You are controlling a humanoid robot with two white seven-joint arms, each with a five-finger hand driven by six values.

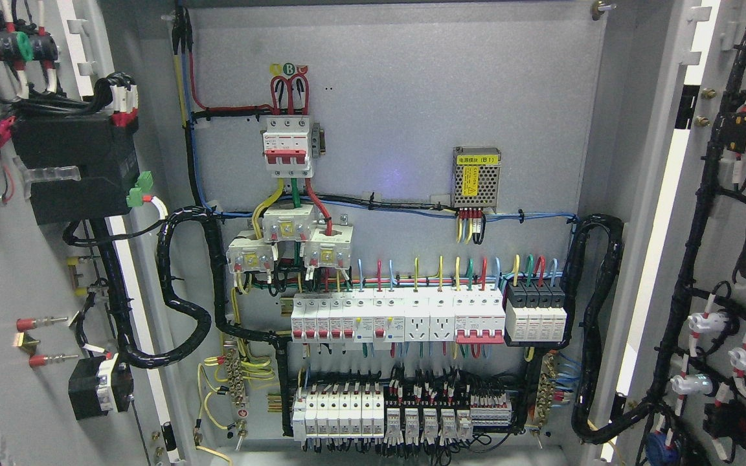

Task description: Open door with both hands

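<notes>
An electrical cabinet stands with both doors swung wide. The left door (4,291) fills the picture's left edge, its inner face carrying a black box and wiring. Along the right edge hangs the right door (703,162), with black cable bundles and white lamp backs on its inside. Between them the grey back panel (412,84) shows rows of white breakers (399,317), a red-levered main breaker (289,145) and a small meshed power supply (476,178). Neither of my hands or arms appears anywhere in the head view.
Thick black cable looms (185,285) loop from the panel to each door near the hinges. Terminal blocks and relays (405,414) line the cabinet's bottom. Red-tipped studs (39,321) stick out of the left door.
</notes>
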